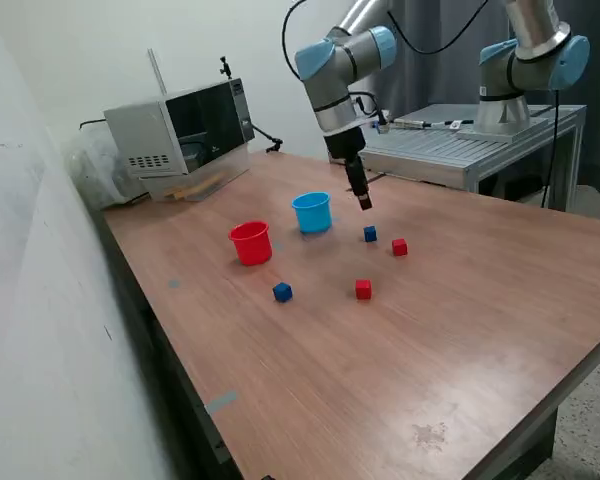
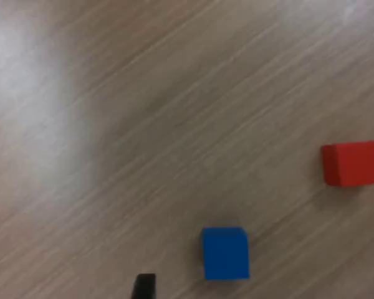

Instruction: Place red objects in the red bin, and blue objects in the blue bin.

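Observation:
A red cup [image 1: 250,243] and a light-blue cup [image 1: 312,212] stand upright side by side on the wooden table [image 1: 460,330]. One dark-blue cube [image 1: 370,234] and one red cube [image 1: 399,247] lie to the exterior view's right of the blue cup. A second blue cube [image 1: 282,291] and a second red cube [image 1: 363,289] lie nearer the front. My gripper [image 1: 364,200] hangs above the table just behind the first blue cube. In the wrist view that blue cube [image 2: 225,253] lies between the spread fingertips [image 2: 143,288], with the red cube [image 2: 353,163] beside it. The gripper [image 2: 263,289] is open and empty.
A grey microwave-like box [image 1: 180,135] stands at the table's back corner on the exterior view's left. A second arm [image 1: 525,60] sits on a metal bench [image 1: 460,145] behind the table. A white wall runs along the exterior view's left.

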Available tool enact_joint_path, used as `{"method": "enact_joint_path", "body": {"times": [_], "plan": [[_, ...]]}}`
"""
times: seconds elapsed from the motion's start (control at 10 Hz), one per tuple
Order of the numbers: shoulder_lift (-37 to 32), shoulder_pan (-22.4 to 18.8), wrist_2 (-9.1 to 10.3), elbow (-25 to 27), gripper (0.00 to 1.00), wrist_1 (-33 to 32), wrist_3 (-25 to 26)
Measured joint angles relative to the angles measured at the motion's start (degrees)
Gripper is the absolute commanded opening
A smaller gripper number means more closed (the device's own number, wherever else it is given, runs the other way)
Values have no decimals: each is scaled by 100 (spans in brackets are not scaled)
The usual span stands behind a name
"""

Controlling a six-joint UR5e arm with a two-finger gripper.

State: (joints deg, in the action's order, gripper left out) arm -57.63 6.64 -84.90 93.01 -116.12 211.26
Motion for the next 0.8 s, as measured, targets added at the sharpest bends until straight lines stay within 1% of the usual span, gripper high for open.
{"method": "enact_joint_path", "body": {"times": [0.3, 0.6, 0.7, 0.8], "plan": [[399, 162, 28, -57, 100, -27, -59], [671, 241, 37, -148, 100, 7, -491], [705, 222, 60, -176, 100, 11, -635], [724, 173, 124, -201, 100, 15, -750]]}}
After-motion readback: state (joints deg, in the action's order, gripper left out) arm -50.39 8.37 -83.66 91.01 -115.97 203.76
